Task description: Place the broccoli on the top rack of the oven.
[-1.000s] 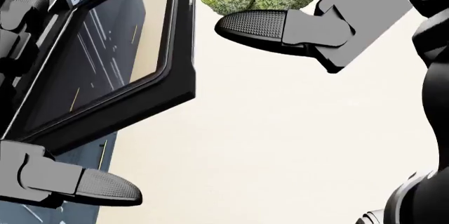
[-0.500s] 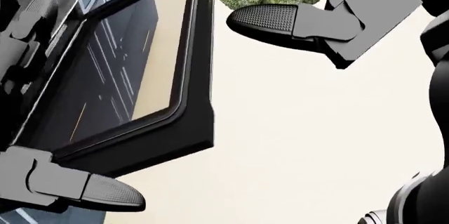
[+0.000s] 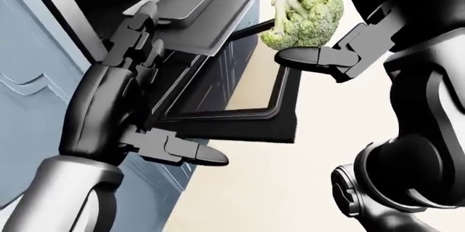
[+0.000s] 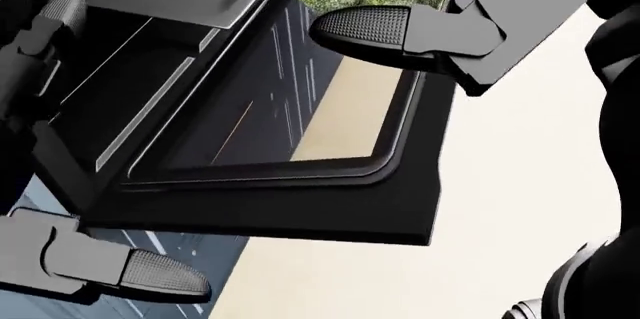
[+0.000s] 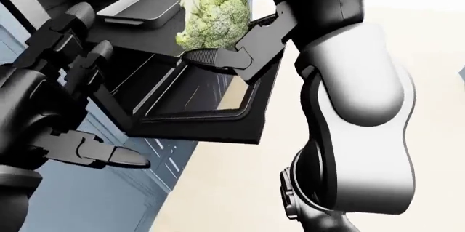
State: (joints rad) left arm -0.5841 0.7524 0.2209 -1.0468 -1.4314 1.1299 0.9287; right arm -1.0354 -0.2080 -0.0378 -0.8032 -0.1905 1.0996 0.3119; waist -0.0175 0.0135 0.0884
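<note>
Gripping the broccoli, the right hand sits high in the left-eye view, right of centre, its fingers closed round the florets, one ribbed fingertip pressed under them and the pale stalk pointing up-left. The broccoli hangs over the right part of the open oven door, whose glass pane lies dark and tilted below. Above and left of it a rack juts from the dark oven, carrying a shallow grey tray; the broccoli is just beside the rack's right end, not on it. The left hand reaches up along the door's left edge, fingers spread and holding nothing. Blue cabinet fronts fill the left side.

In the head view the broccoli shows only at the top edge, above the right hand's ribbed finger. The door fills the middle, over a cream floor. A left-hand fingertip lies at the bottom left.

The right-eye view shows the broccoli clamped from both sides near the tray, with the right arm filling the right half.
</note>
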